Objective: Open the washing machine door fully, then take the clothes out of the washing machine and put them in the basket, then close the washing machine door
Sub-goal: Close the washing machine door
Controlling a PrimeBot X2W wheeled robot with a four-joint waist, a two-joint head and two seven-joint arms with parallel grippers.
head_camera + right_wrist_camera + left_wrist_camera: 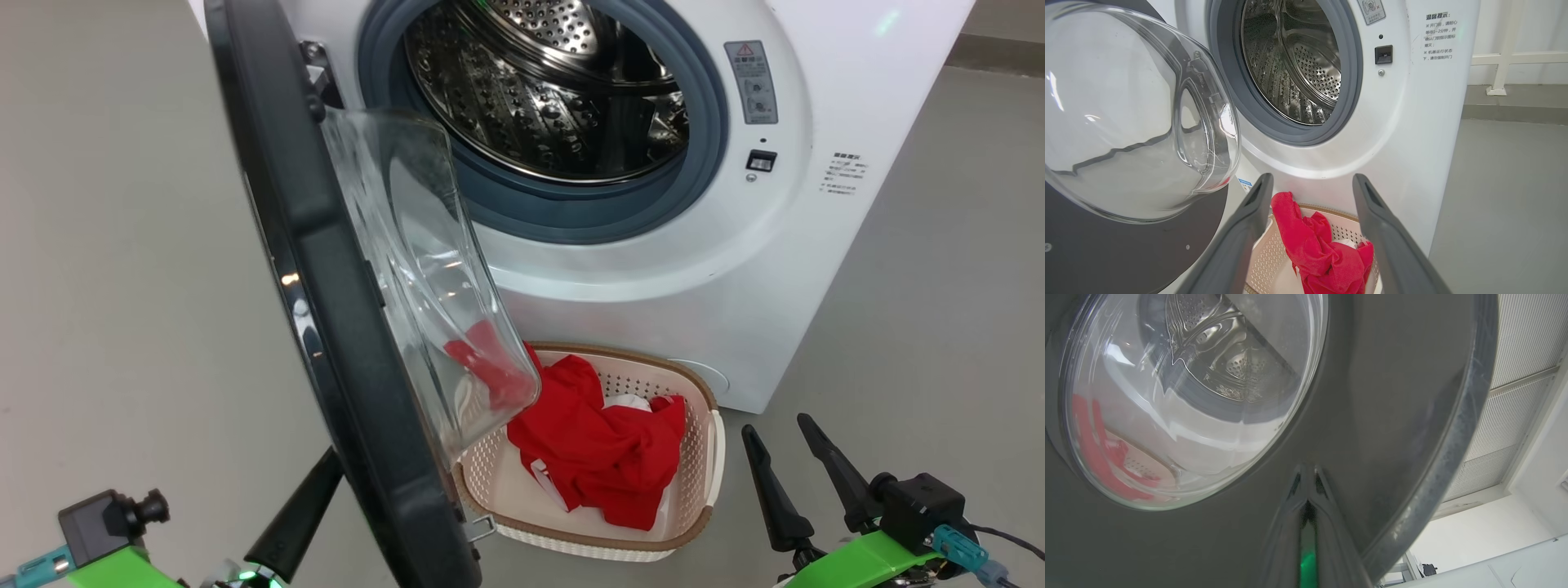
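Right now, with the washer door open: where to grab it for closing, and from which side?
Probably the washing machine door, by its black rim at the latch end, farthest from the hinge, coming from the flat outer face on the robot's left. The glass bowl bulging off the inner face is smooth and too wide to pinch. The shut left gripper sits against that outer face.

Black tapered fingers, lime-green wrists.
At five o'clock in the head view the right gripper (775, 427) has two long matte-black pointed fingers (771, 490) on a lime-green bracket (865, 559), with a black camera block (922, 502), teal plug (959, 549) and thin dark cable (1012, 536); the left gripper (1307, 477) shows grey fingers with a green light (1308, 563) at six o'clock.
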